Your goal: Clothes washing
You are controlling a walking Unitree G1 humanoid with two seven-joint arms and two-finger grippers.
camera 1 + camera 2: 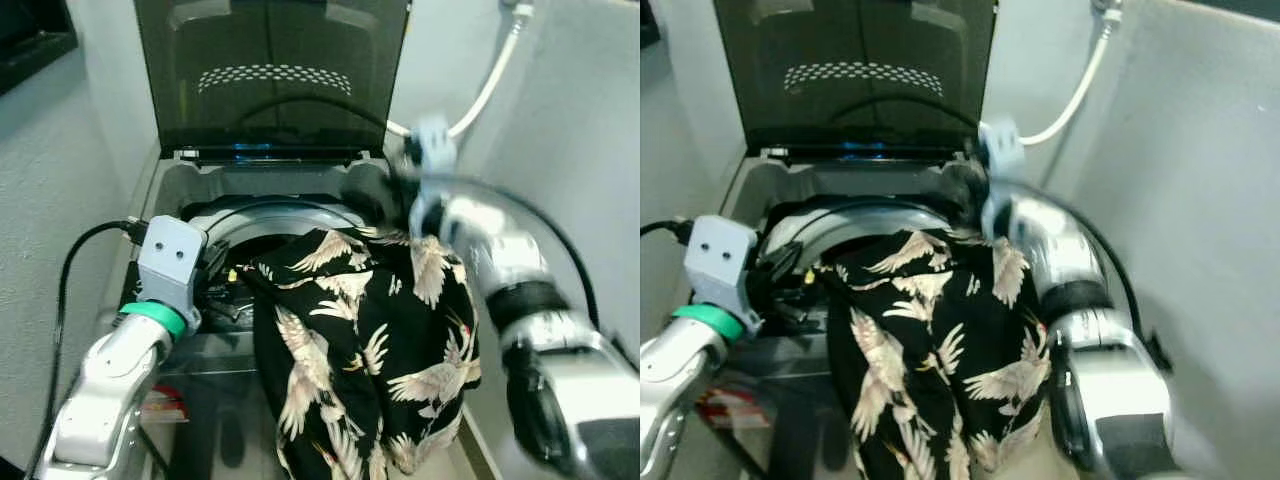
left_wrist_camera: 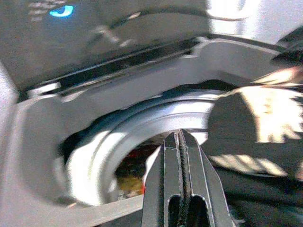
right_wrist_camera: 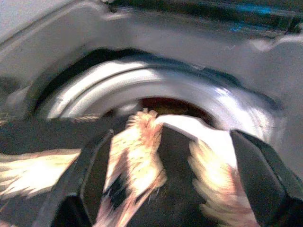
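A black shirt with white crane prints point(image 1: 360, 350) lies over the front right of the open top-loading washing machine point(image 1: 200, 185) and hangs down its front. My right gripper point(image 3: 171, 137) is open, its fingers point(image 3: 90, 179) spread wide just above the shirt's upper edge at the drum opening point(image 3: 165, 85); from the head it is a dark blur point(image 1: 370, 200) at the back right of the opening. My left gripper point(image 2: 180, 137) is shut with nothing in it, over the left side of the opening point(image 1: 220, 285). Red and yellow laundry point(image 2: 135, 163) lies deep in the drum.
The dark lid point(image 1: 270, 70) stands upright behind the opening. A white hose point(image 1: 490, 85) runs up the wall at the back right. Grey walls close in on both sides. A red and white item point(image 1: 165, 400) sits low on the left.
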